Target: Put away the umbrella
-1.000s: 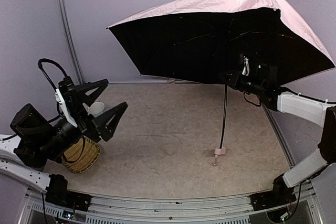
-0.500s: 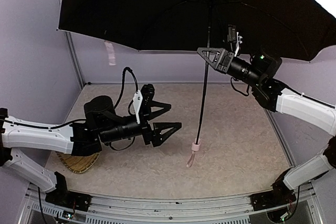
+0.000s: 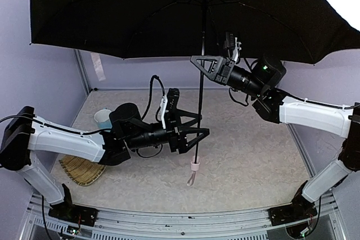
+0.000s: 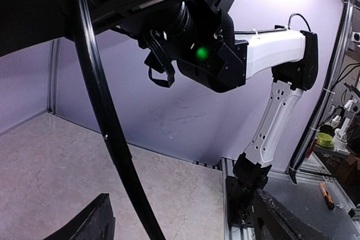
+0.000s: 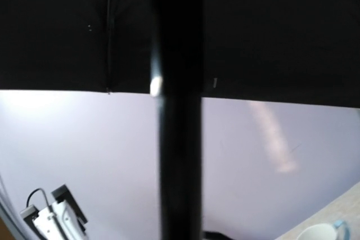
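What I see on the counter besides the job: a basket and a cup.
From the overhead view I see a beige speckled counter (image 3: 253, 155); a flat woven straw basket (image 3: 79, 170) lies near its front left corner, only partly showing; a pale cup (image 3: 103, 118) stands upright behind it, apart from it; a pale strip (image 3: 98, 67) hangs from the umbrella's edge, in front of the lilac back wall (image 3: 140, 74).

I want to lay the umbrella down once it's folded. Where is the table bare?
Bare table lies right of the handle hanging from the umbrella, out to the right edge. There is also a near strip between the woven basket and the handle. The left side is crowded: left arm, cup, basket.
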Tool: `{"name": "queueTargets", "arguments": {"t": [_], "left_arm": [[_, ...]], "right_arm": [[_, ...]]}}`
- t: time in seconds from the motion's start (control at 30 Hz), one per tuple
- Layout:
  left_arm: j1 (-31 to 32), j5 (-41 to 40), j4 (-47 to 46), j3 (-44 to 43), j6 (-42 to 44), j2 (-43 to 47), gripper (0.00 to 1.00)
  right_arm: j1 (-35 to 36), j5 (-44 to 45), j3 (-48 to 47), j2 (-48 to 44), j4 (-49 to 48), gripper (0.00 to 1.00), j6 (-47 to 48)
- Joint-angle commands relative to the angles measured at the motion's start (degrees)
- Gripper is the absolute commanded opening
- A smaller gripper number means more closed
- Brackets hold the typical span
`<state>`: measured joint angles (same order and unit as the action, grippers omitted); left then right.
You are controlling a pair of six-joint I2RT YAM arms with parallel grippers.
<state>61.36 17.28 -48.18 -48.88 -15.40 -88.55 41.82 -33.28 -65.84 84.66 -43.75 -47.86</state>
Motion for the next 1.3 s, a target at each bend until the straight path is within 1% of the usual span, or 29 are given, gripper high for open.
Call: {"name": "queueTargets", "arguments": {"t": [0.0,0.07,0.13,0.17,0.2,0.37,0.53,0.6,0.63,0.67,0.7,0.77,0.83,0.93,1.0,1.1,1.17,1.27], "left_arm": [[-0.3,2.4,-5.9,-1.3,-4.5,-3.7,0.75],[-0.4,2.2,-8.0,-0.1,-5.3,-4.6,0.64],[-0.5,1.3,-9.5,0.9,-5.4,-5.0,0.46],[-0.5,0.7,-10.0,1.4,-7.0,-5.0,0.35],[-0.5,0.3,-10.5,1.9,-7.6,-5.0,0.26],[-0.4,0.4,-11.1,2.5,-8.7,-5.2,0.00],[-0.4,0.7,-13.8,3.6,-12.0,-6.4,0.00],[-0.3,0.7,-16.1,4.5,-14.2,-7.2,0.00],[-0.3,0.7,-17.5,4.8,-15.3,-7.6,0.00],[-0.1,0.8,-18.8,5.2,-16.1,-8.1,0.00],[0.3,0.5,-19.8,5.4,-16.5,-8.6,0.00],[1.6,-1.1,-20.5,5.3,-15.7,-9.3,0.00],[3.8,-3.8,-19.2,4.7,-12.3,-9.6,0.00],[5.7,-7.7,-19.1,4.7,-9.6,-9.9,0.00],[5.6,-8.5,-19.8,4.7,-10.7,-10.6,0.00],[5.2,-8.2,-22.4,5.1,-13.9,-12.3,0.00],[5.0,-7.8,-25.2,5.5,-16.1,-13.7,0.00],[5.1,-6.9,-27.6,5.1,-18.3,-15.6,0.00]], "right_arm": [[1.5,-2.2,-2.0,0.9,-9.0,0.00,-2.3],[2.0,-2.2,-2.0,1.1,-8.9,0.00,-2.0],[2.1,-2.4,-1.9,1.2,-8.9,0.00,-2.0],[2.1,-2.4,-1.8,1.2,-8.9,0.00,-2.0],[2.2,-2.3,-1.4,1.1,-8.9,0.00,-2.1],[2.2,-1.5,-0.6,0.7,-8.8,0.00,-2.1],[2.1,0.2,0.0,0.5,-8.1,0.00,-1.3],[2.1,3.1,0.2,-0.1,-6.6,0.34,0.1],[1.9,5.3,0.3,-0.5,-5.9,0.47,1.6],[1.6,7.4,0.4,-0.9,-5.4,0.57,2.7],[1.2,10.1,0.6,-1.2,-5.1,0.64,3.5],[0.2,16.4,1.3,-1.6,-5.2,0.72,4.8],[-1.3,21.7,3.3,-1.2,-6.9,0.74,4.1],[-4.2,22.2,4.8,0.7,-12.0,0.74,-0.1],[-5.4,20.7,4.7,2.1,-15.1,0.74,-2.3],[-6.1,19.5,3.7,3.3,-18.2,0.78,-2.3],[-6.4,19.3,2.5,3.7,-18.0,0.81,-2.0],[-6.4,18.8,1.2,4.5,-18.0,0.82,-1.8]]}}
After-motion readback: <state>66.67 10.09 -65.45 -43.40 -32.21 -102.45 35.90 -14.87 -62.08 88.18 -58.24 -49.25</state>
